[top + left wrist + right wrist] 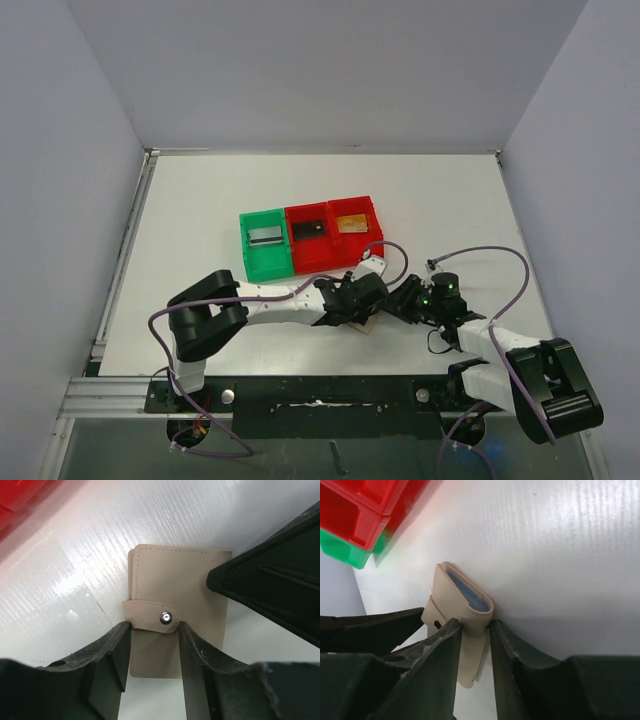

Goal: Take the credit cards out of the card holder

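Note:
The card holder [175,580] is a tan folded wallet, its snap tab [155,617] fastened. My left gripper [152,627] is shut on it, one finger at the opening edge and the other at the tab's tip. In the right wrist view the card holder [465,597] shows edge-on with blue lining, and my right gripper [475,625] is shut across its thickness. From above, both grippers [365,300] [397,300] meet over the card holder [364,325]. Credit cards lie in the bins: silver-grey [265,237], black [310,228], gold [350,223].
A green bin [262,265] and two red bins [312,255] [370,212] stand in a row just beyond the grippers. The red bins [360,510] are close at the upper left of the right wrist view. Purple cables loop beside both arms.

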Controlling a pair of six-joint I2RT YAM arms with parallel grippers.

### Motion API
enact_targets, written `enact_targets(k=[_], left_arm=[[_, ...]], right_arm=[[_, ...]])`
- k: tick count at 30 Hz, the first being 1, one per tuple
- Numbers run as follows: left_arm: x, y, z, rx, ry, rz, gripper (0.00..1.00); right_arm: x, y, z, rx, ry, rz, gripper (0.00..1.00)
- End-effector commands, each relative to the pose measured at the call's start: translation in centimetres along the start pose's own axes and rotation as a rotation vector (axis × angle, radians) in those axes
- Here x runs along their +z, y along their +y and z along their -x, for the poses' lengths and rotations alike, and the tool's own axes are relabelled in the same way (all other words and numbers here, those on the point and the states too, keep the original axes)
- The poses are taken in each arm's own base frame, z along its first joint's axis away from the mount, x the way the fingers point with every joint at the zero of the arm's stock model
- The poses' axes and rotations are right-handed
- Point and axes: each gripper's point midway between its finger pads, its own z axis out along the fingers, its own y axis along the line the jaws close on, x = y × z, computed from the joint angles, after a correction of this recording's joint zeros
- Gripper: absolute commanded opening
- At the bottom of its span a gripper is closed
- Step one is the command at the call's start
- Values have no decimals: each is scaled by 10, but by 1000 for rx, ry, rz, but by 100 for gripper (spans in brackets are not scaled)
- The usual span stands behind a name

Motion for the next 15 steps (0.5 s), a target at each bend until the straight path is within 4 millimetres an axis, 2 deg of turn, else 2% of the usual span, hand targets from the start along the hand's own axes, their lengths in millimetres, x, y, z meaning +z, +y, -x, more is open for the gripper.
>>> enact_targets(k=[1,3,7,10,15], left_arm=[[8,-1,12,52,-70,40,33],[6,3,13,58,-81,65,32],[-4,14,20,24,-123,120,32],[-10,23,25,-1,-149,154,35],[-15,38,30,-31,-182,231,37]], right_arm=[[3,5,-1,-41,21,3,23],[3,4,-2,-53,26,1,13],[4,2,-7,-89,63,2,4],[4,-1,-12,-112,87,-2,0],[3,-1,-17,-153,111,-9,0]])
